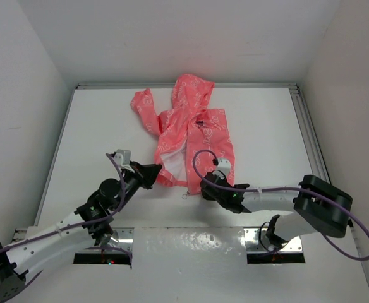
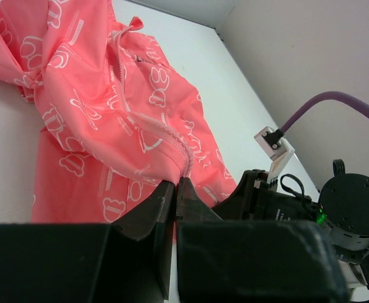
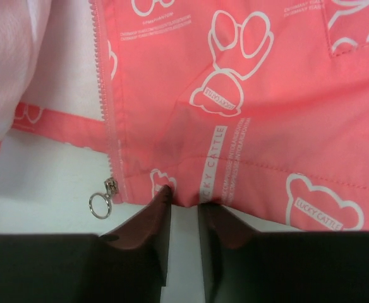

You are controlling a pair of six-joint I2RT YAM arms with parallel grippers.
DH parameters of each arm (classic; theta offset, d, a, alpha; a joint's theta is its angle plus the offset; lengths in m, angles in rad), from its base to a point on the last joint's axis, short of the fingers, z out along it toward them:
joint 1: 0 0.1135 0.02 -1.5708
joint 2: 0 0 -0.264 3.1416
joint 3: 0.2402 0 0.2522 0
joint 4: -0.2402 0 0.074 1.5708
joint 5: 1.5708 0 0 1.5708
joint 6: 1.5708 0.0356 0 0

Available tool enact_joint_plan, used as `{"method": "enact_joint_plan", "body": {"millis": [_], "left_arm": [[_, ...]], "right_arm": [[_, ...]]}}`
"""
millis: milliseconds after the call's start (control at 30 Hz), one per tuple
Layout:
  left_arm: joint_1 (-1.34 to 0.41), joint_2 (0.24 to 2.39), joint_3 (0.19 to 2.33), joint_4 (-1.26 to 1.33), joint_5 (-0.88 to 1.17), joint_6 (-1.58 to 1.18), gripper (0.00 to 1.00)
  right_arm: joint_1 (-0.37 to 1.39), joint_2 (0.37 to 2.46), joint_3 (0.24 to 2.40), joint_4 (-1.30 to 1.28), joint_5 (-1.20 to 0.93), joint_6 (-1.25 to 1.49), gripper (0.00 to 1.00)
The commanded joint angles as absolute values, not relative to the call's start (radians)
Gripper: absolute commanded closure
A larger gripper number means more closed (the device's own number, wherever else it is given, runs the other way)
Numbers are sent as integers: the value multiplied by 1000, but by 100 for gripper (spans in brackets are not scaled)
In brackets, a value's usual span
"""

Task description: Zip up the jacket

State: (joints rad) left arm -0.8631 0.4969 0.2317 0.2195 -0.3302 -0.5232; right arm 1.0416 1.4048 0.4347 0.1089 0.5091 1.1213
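Observation:
The coral-pink jacket (image 1: 194, 126) lies face up at the back middle of the table, hood to the rear, front open at the bottom with white lining showing. My left gripper (image 1: 154, 173) is shut on the left front panel's zipper edge near the hem (image 2: 177, 184), lifting the fabric (image 2: 96, 113) well up off the table. My right gripper (image 1: 205, 188) is at the right panel's bottom hem (image 3: 184, 201), jaws a narrow gap apart, tips touching puckered fabric (image 3: 266, 95). The zipper slider with its ring pull (image 3: 102, 201) hangs at the bottom of the right panel's teeth, just left of my right fingers.
White enclosure walls ring the table. A metal rail (image 1: 308, 132) runs along the right side. The right arm's purple cable (image 1: 197, 161) loops over the jacket's lower right panel. The right arm's wrist (image 2: 349, 214) sits close beside my left gripper.

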Motion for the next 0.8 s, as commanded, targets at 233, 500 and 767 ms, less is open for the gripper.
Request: {"method": "enact_joint_plan", "body": {"millis": [233,500,767], "left_arm": [[-851,491,244,258,-324,-514,100],[-851,526,241,291,-304,-525,100],[-851,506,242,276,-319,-518,100]], "right_arm": [[1039,1140,410,-122,445,1045,100],[1037,1086,407,-336,327,986,91],[1037,1023,482,-368,283,939,54]]}}
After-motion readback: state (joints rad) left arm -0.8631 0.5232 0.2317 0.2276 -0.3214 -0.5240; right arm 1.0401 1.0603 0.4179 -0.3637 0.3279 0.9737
